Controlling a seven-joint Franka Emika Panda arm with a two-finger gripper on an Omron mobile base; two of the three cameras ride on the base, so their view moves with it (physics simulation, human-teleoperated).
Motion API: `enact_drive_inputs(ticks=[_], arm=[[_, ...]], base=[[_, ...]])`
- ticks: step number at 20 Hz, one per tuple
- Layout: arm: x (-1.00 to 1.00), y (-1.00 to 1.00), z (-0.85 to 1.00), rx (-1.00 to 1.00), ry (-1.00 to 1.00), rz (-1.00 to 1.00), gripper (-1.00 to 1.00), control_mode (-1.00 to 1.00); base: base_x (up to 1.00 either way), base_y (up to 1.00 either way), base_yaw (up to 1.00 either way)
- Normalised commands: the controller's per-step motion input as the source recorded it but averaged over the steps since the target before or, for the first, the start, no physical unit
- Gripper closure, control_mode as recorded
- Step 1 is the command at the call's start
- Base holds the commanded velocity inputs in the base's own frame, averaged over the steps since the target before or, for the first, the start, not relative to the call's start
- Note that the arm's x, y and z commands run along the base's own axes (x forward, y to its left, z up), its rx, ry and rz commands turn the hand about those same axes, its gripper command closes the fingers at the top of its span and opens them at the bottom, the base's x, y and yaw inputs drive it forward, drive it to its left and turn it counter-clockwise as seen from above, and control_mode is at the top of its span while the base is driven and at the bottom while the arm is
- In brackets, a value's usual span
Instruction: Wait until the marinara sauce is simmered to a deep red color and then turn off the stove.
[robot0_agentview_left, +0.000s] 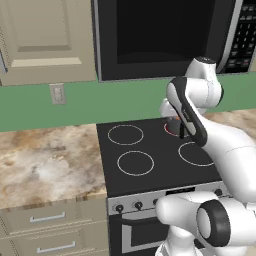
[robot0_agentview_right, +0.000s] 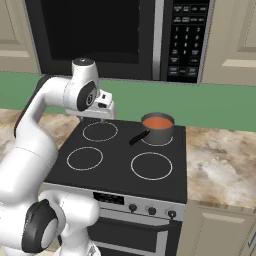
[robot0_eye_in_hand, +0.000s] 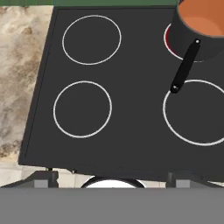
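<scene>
The stove (robot0_agentview_right: 120, 165) is a black glass-top range with four white-ringed burners. On its rear right burner stands a small dark saucepan (robot0_agentview_right: 159, 131), its handle pointing to the front left. The marinara sauce (robot0_agentview_right: 157, 122) inside looks orange-red, and it shows at the top right of the hand view (robot0_eye_in_hand: 203, 17). The burner under the pan glows red (robot0_eye_in_hand: 167, 41). My gripper (robot0_agentview_right: 100, 116) hangs open high above the front middle of the stove, in front of the pan and a little left of it, with nothing between its fingertips (robot0_eye_in_hand: 41, 181). Small black knobs (robot0_agentview_right: 151, 211) line the silver front panel.
A black microwave (robot0_agentview_right: 100, 35) hangs close above the stove. Speckled stone counters lie to the left (robot0_agentview_left: 45, 160) and right (robot0_agentview_right: 220, 170) of the range, with drawers below. A wall outlet (robot0_agentview_left: 58, 93) sits on the green backsplash.
</scene>
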Motion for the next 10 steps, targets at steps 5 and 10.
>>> enact_drive_inputs(ticks=[5,10], arm=[[-0.03,-0.44,0.0,0.01,-0.08,0.03,-1.0,-1.0],[-0.14,-0.44,0.0,0.0,-0.13,0.05,-1.0,-1.0]], base=[[0.0,0.0,0.0],[0.0,0.0,0.0]])
